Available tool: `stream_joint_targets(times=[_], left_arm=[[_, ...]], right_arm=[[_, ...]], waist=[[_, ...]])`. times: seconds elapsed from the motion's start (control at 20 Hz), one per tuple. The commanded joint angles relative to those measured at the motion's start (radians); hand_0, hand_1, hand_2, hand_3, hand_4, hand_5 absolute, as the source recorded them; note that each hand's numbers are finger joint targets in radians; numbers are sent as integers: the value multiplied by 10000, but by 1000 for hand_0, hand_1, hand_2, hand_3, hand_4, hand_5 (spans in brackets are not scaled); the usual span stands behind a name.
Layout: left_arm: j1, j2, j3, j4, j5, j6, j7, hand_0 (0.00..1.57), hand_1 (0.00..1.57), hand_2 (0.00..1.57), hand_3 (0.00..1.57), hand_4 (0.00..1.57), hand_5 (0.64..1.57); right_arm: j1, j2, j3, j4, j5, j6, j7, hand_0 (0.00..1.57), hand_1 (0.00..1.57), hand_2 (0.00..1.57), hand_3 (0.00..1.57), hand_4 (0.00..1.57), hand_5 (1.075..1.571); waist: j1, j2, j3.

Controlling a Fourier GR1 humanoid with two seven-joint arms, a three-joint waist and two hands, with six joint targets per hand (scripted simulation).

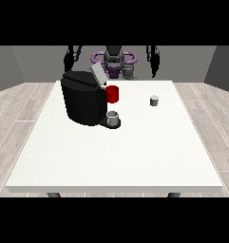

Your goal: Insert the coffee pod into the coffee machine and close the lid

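Note:
A black coffee machine (pixel 83 100) stands on the white table's (pixel 116 156) left half, its grey lid (pixel 98 74) tilted up and open. A small grey coffee pod (pixel 155 100) rests on the table to the machine's right, apart from it. The hand at the view's left (pixel 68 60) hangs raised behind the machine near the table's far edge. The hand at the view's right (pixel 154 64) hangs raised beyond the far edge, behind the pod. Neither hand touches anything.
A red pod holder is fixed to the right side of the machine. A grey cup (pixel 113 118) sits on the machine's drip tray at its front right. Wooden floor surrounds the table.

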Motion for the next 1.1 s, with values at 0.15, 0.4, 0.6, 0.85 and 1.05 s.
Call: stream_joint_targets(times=[0.15, 0.4, 0.6, 0.85, 1.05], left_arm=[[298, 1638, -40, 119, -573, -1512, -1002, 0, 0, 0, 0, 0, 1571], [-686, 3615, 453, 700, -1412, -2327, -1133, 0, 0, 0, 0, 0, 1571], [-1513, 3998, 704, 1805, -1954, -2343, -1253, 0, 0, 0, 0, 0, 1571], [-2388, 4472, 792, 3424, -2519, -2709, -1571, 0, 0, 0, 0, 0, 1571], [-2890, 4472, 575, 4300, -3262, -2526, -1639, 0, 0, 0, 0, 0, 1571]], right_arm=[[289, -94, 26, 307, 35, 262, -535, 0, 0, 0, 0, 0, 1571], [-461, -209, -35, -98, 1327, -1080, -577, 0, 0, 0, 0, 0, 1571], [-974, -161, 67, -134, 1413, -1080, -727, 0, 0, 0, 0, 0, 1571], [-1179, 295, 833, -651, 1858, -1240, -47, 0, 0, 0, 0, 0, 1571], [-1772, 454, 650, -528, 1778, -1415, 492, 0, 0, 0, 0, 0, 1571]], waist=[[239, -229, 138], [-408, 404, 136], [-779, 1082, 135], [-1211, 1414, 132], [-1177, 1757, 132]])
